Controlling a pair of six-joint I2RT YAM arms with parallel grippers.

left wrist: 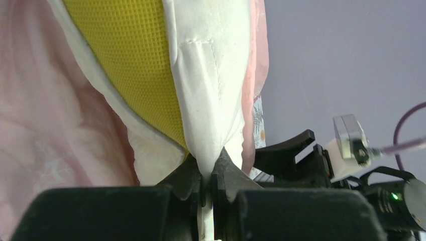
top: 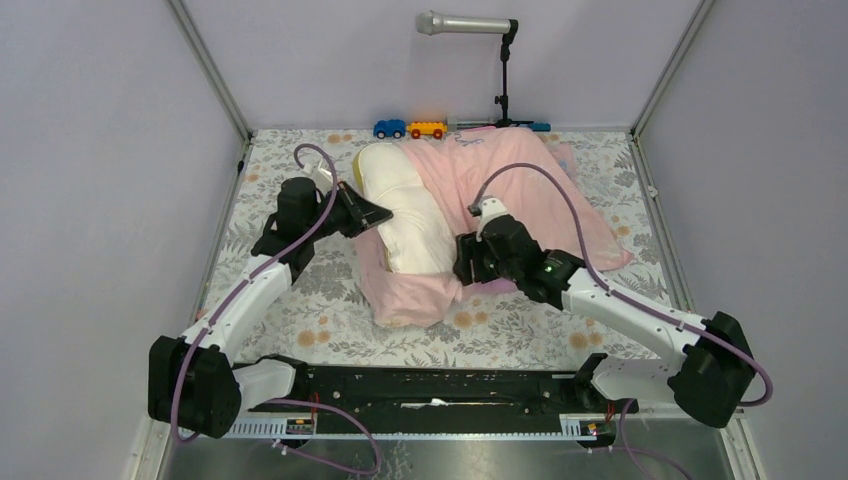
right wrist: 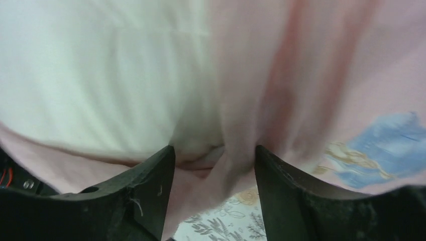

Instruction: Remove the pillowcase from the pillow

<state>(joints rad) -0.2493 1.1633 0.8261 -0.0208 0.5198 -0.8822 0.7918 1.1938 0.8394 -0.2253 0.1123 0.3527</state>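
We see the pillow (top: 410, 215) lying in the middle of the table (top: 300, 300), with its far end coming out of the pillowcase (top: 530, 190). The pillowcase shows its pale pink side. It spreads to the right of the pillow and also wraps the pillow's near end.

In the left wrist view, the left gripper (left wrist: 207, 173) is clenched on a fold of the white pillow cover, just beside the yellow band (left wrist: 135, 65).

In the right wrist view, the right gripper (right wrist: 215, 160) has its fingers (right wrist: 150, 186) spread apart. A bunch of the pink pillowcase hangs between them, next to the white pillow. We cannot tell whether the fabric presses against both fingers.

At the far edge of the table stand a blue toy car (top: 389, 128) and an orange toy car (top: 427, 129), and a microphone (top: 465, 23) hangs above them.
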